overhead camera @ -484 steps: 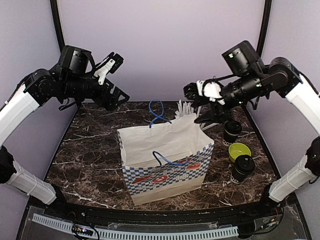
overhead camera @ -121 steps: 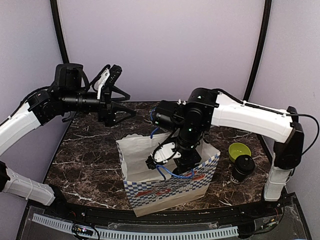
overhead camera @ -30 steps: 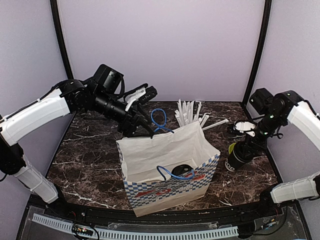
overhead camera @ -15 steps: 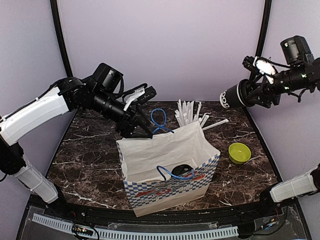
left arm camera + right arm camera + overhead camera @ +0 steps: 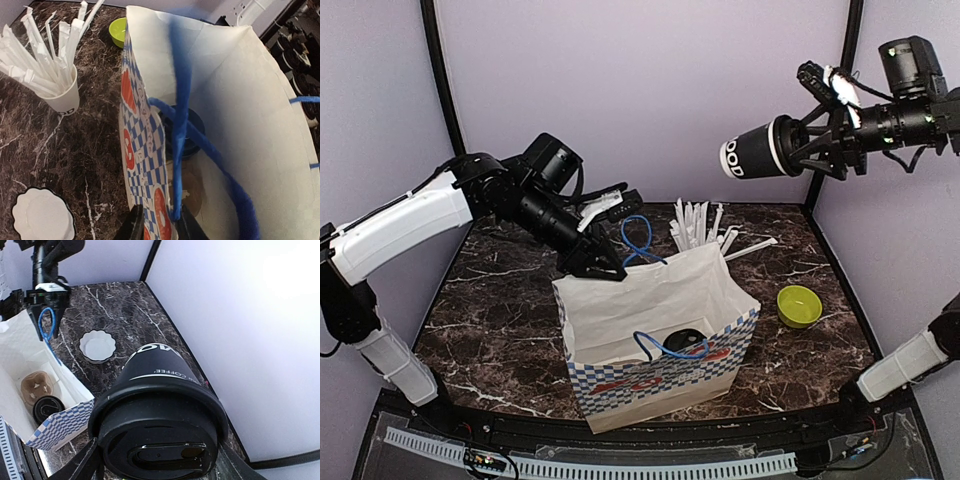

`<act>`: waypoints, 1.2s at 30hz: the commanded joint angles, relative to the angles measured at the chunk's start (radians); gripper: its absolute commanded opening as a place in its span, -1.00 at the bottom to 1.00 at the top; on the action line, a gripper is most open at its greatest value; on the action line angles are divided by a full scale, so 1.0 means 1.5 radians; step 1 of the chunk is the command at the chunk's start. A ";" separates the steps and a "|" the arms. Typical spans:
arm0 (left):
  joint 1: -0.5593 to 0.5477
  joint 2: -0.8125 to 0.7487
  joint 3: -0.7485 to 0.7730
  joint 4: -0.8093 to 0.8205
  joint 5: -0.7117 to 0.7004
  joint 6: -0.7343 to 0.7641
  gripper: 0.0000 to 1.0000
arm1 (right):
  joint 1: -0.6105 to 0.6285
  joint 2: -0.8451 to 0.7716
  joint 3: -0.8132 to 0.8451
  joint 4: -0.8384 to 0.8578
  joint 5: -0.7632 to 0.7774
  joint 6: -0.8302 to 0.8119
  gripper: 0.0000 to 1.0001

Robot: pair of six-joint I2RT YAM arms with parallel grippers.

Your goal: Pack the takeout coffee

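Clamping the coffee cup (image 5: 755, 155) sideways, your right claw (image 5: 802, 143) is hovering high and right of the bag (image 5: 650, 300) while your left claw (image 5: 605, 262) is pinching its blue handle (image 5: 638, 235).

Polished, dark stone-look surface (image 5: 490, 320), veined white, with a faint sheen. Matt white paper bag (image 5: 650, 290), creased, printed in blue checks and red marks; blue cord handle (image 5: 177, 125) of twisted, fibrous strands. Matt paper wall with white lettering on the black cup (image 5: 760, 158); smooth, semi-gloss black plastic lid (image 5: 160, 440). Same plastic lid on the second cup (image 5: 47, 409) inside the bag, beside a rough, dull brown pulp insert (image 5: 37, 385). Crinkled white paper wrappers on the straws (image 5: 40, 55); plain matt white paper cup (image 5: 64, 100). Smooth, slightly glossy lime-green bowl (image 5: 799, 305), material unclear. Smooth white fluted dish (image 5: 97, 346). Glossy white plastic arm shells (image 5: 410, 215), matt black joints.
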 commanded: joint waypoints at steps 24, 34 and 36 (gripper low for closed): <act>-0.003 0.052 0.135 -0.058 -0.105 0.014 -1.00 | 0.442 0.072 -0.041 -0.001 0.182 0.003 -0.07; -0.002 0.048 0.142 -0.063 -0.105 0.004 -0.29 | 0.557 0.157 -0.064 0.015 0.309 -0.004 -0.15; -0.002 0.027 0.129 -0.054 -0.113 0.001 -0.06 | 0.577 0.173 -0.056 0.003 0.324 -0.002 -0.16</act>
